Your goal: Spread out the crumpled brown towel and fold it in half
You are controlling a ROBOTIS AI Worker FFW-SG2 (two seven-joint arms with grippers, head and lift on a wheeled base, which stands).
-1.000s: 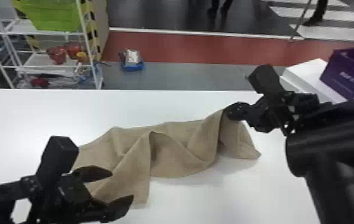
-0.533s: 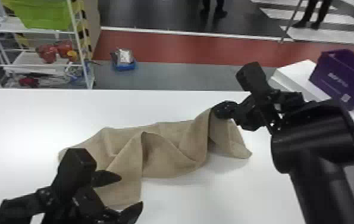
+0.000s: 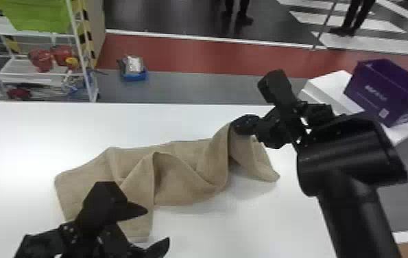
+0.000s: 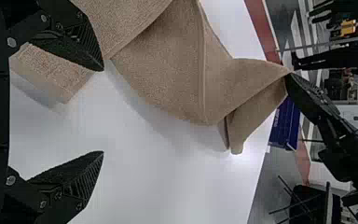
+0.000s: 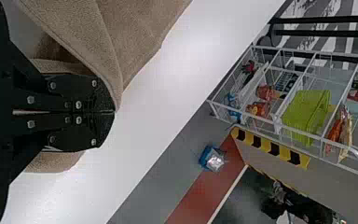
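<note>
Right gripper (image 3: 236, 126) is holding a raised fold of the brown towel (image 3: 182, 188), which is lying rumpled (partly lifted) across the white table (image 3: 234, 233); left gripper (image 3: 158, 225) is hovering partly open at the towel's near-left end.

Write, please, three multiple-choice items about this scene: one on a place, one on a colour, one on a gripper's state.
1. Where is the purple box?
A) Left of the table
B) Right of the table
C) On the table

2. Which colour is the big bin on the rack?
A) Green
B) Orange
C) Black

3. What is the state of the right gripper?
A) Wide open
B) Shut, empty
C) Shut on the brown towel

Key:
1 B: the head view shows it past the table's right edge.
2 A: its sides are bright green.
3 C: its fingers meet, and the towel rises in a peak to them.
</note>
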